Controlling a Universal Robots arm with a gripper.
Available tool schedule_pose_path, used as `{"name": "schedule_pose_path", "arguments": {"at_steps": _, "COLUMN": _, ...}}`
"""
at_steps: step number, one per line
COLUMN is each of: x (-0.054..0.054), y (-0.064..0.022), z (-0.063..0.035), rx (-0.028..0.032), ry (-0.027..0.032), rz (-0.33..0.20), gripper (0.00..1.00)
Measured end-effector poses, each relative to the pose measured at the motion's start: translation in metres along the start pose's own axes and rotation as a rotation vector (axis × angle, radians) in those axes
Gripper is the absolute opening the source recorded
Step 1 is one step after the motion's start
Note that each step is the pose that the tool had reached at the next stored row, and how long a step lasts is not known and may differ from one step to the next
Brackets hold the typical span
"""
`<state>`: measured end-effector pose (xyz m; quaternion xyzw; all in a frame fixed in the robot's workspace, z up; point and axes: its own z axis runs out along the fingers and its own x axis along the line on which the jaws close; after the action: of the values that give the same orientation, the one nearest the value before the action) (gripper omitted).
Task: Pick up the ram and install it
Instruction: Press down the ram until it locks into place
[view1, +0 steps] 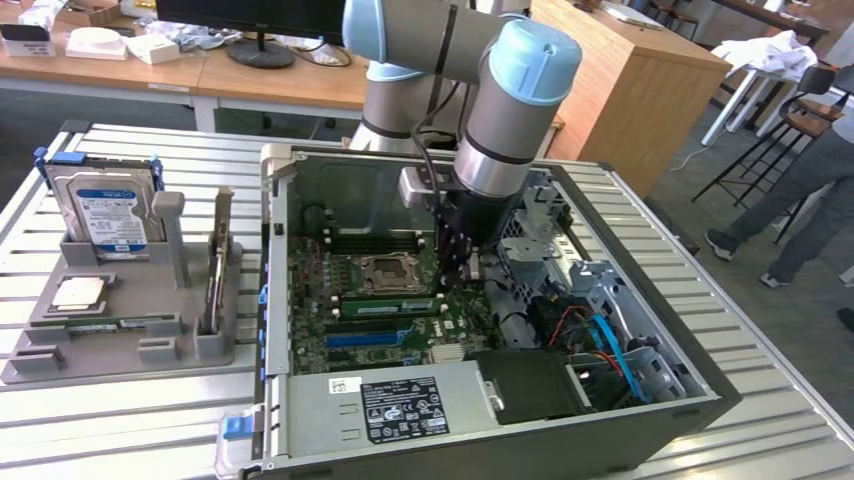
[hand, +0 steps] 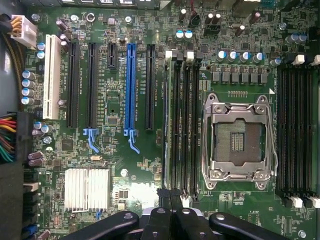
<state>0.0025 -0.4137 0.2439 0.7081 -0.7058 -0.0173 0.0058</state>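
Observation:
The ram (view1: 387, 304), a narrow green stick, stands on edge in a memory slot beside the empty CPU socket (view1: 383, 270) inside the open computer case (view1: 641, 400). My gripper (view1: 454, 278) hangs low over the motherboard at the ram's end towards the exterior view's right. Whether it touches the stick I cannot tell. In the wrist view my gripper (hand: 170, 197) is shut, its black fingers pressed together with nothing between them. It sits at one end of the bank of black memory slots (hand: 181, 125) next to the CPU socket (hand: 239, 141).
A grey parts tray (view1: 120, 350) at the exterior view's left holds a hard drive (view1: 107, 205), a silver CPU chip (view1: 78, 293) and an upright expansion card (view1: 216, 265). The power supply (view1: 387, 405), drive cage and cables (view1: 607, 335) crowd the case. A person (view1: 814, 180) stands at the far right.

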Motion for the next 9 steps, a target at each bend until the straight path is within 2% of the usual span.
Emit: {"name": "schedule_pose_path", "arguments": {"at_steps": 9, "x": 0.0000, "y": -0.0029, "z": -0.0001, "rx": 0.0000, "ry": 0.0000, "rz": 0.000, "gripper": 0.10}}
